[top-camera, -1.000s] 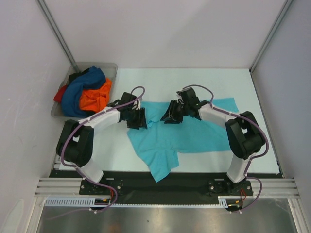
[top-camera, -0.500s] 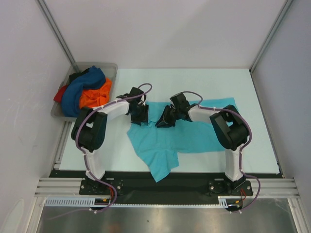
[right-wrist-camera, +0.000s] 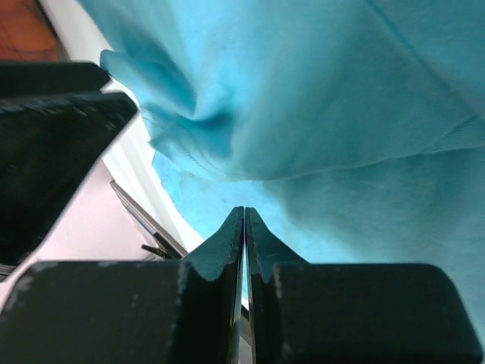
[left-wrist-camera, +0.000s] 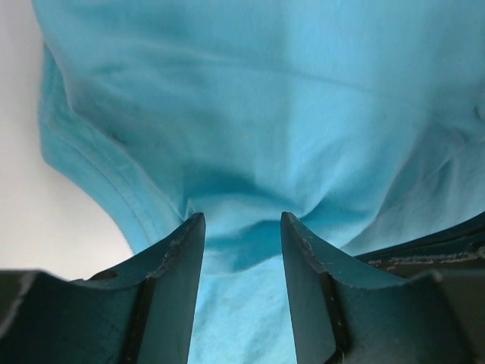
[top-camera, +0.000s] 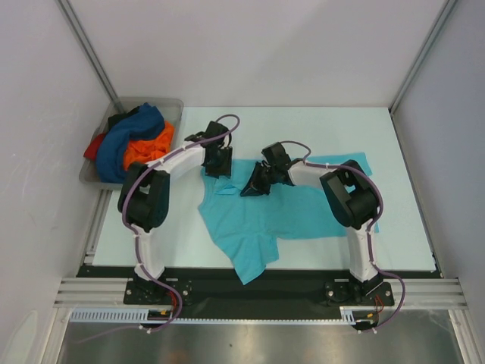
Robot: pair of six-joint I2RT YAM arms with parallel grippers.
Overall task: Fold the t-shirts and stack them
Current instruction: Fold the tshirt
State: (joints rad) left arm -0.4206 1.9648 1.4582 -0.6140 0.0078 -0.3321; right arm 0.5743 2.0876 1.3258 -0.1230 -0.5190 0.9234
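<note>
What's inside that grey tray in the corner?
The grey tray holds a crumpled pile: a dark blue t-shirt, an orange t-shirt and a bit of a red t-shirt poking out at the left. Anything underneath the pile is covered.

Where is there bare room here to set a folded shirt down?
Bare table lies behind the turquoise t-shirt toward the back wall, and right of it. Crowded: where left gripper and right gripper sit close, and the shirt-heaped tray.

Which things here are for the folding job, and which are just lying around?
For the job: turquoise t-shirt, dark blue t-shirt, orange t-shirt, red t-shirt.
Just lying about: grey tray under the pile, white table.
</note>
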